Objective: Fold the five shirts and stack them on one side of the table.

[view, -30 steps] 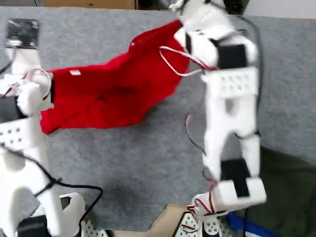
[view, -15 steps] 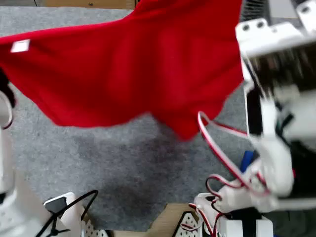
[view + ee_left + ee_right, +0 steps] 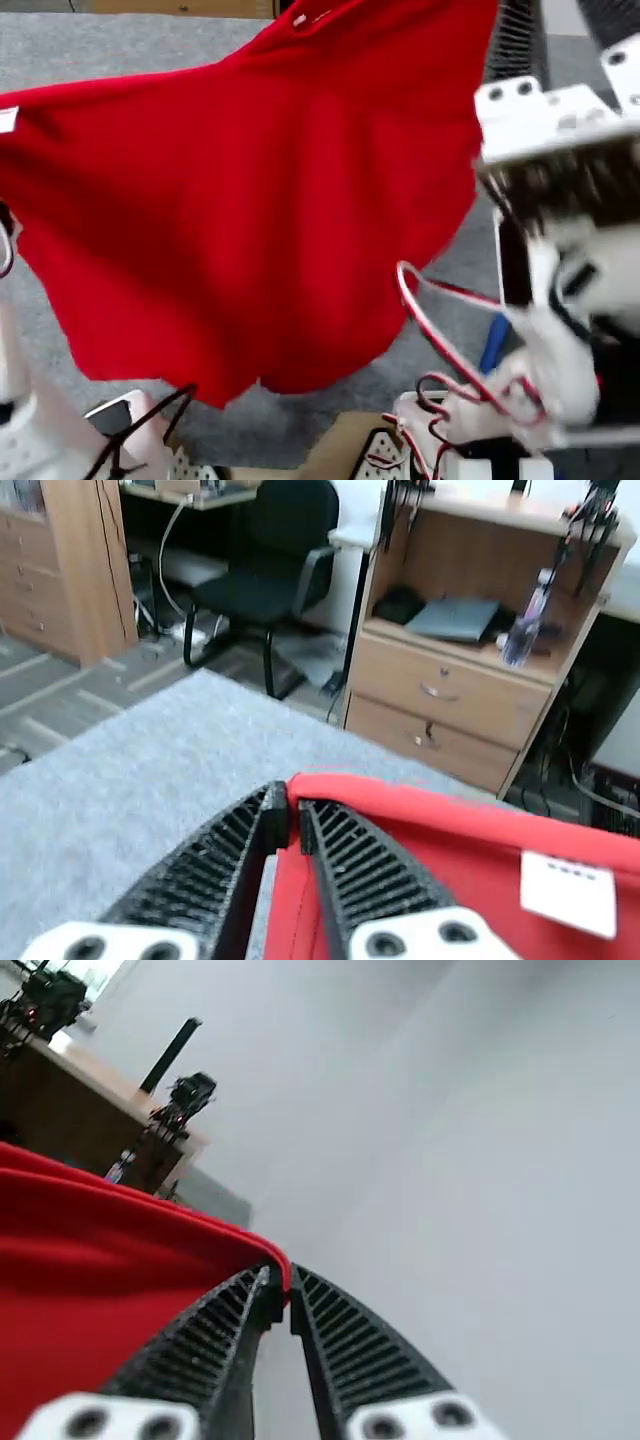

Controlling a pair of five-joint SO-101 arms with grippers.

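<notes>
A red shirt (image 3: 250, 200) hangs spread in the air high above the grey table (image 3: 90, 50), close under the high camera. A white label (image 3: 8, 120) shows at its left edge. My left gripper (image 3: 294, 810) is shut on one corner of the red shirt (image 3: 450, 880), above the table's far part. My right gripper (image 3: 280, 1290) is shut on another edge of the red shirt (image 3: 90, 1280), raised and pointing up toward a white wall. The right arm's white body (image 3: 560, 200) rises at the right of the high view.
Red and white cables (image 3: 450, 340) loop below the right arm. A blue object (image 3: 494, 340) lies near the arm's base. Arm mounts and a cardboard piece (image 3: 340, 450) sit at the near edge. In the left wrist view a chair (image 3: 270, 570) and a desk (image 3: 470, 650) stand beyond the table.
Both arms have lifted the red shirt off the table and up toward the camera. It now hangs spread out, lower edge dropped further down than half a second ago.
</notes>
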